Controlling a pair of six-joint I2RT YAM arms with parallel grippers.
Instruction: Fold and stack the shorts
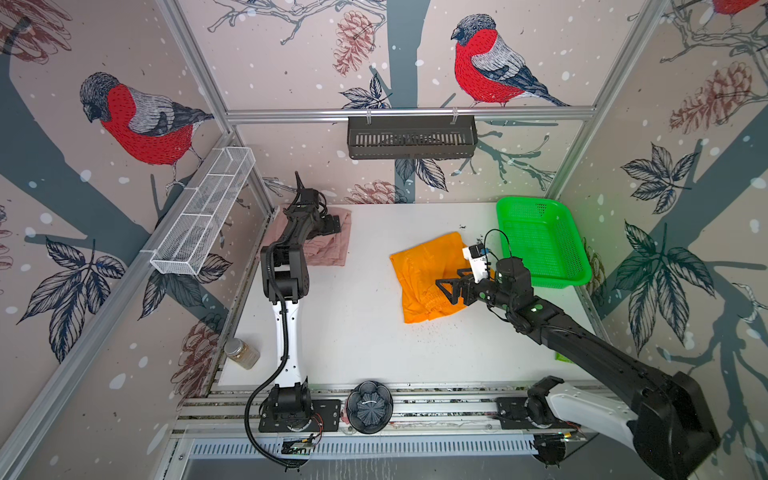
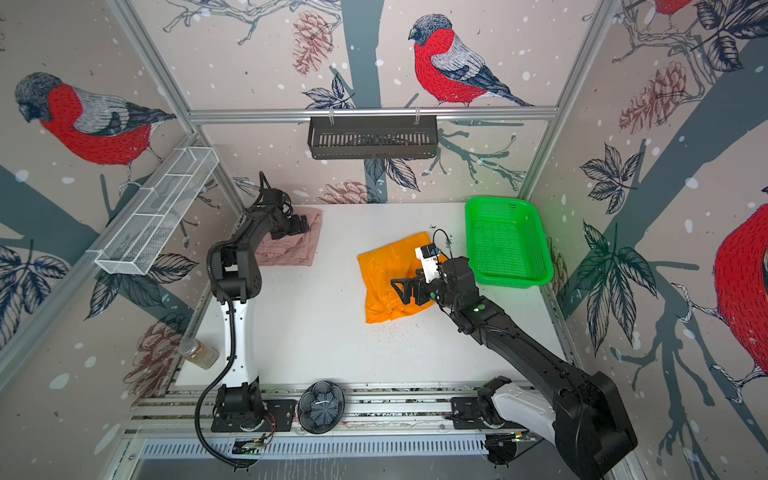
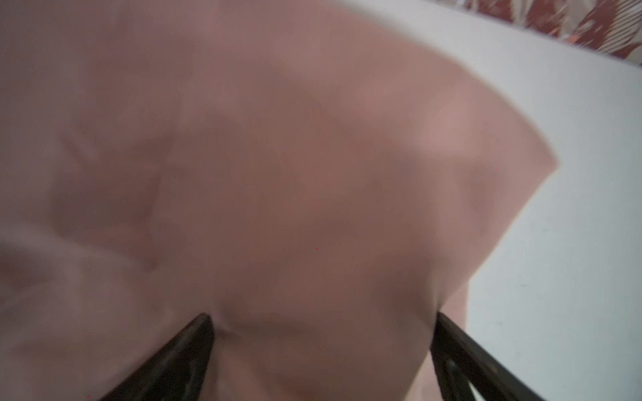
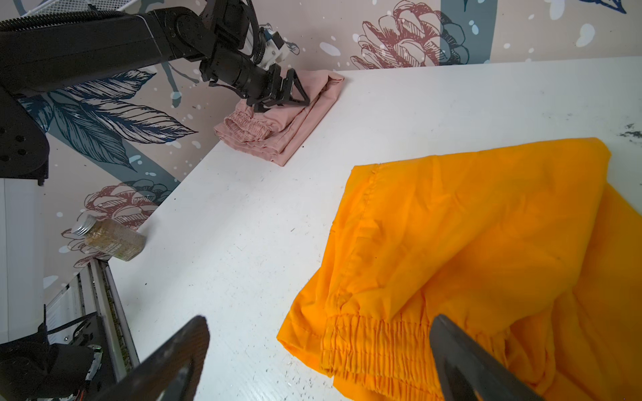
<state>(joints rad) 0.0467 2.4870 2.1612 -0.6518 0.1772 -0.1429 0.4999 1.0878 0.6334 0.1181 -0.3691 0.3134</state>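
The left arm [image 1: 286, 332] is standing up from its base at the near edge, its white lower link leaning toward the far left corner and its black forearm bending over at the elbow. The left gripper [image 1: 332, 224] is pointing rightward and low, holding its jaws spread wide. The right arm [image 1: 602, 345] is stretching diagonally from the near right toward the middle, its long black link lying almost straight. The right gripper [image 1: 451, 291] is pointing leftward and tilting slightly down, its fingers [image 4: 173, 354] standing wide apart in its wrist view.

Lab cell: aluminium frame [image 1: 409, 113], arm rail [image 1: 440, 406]
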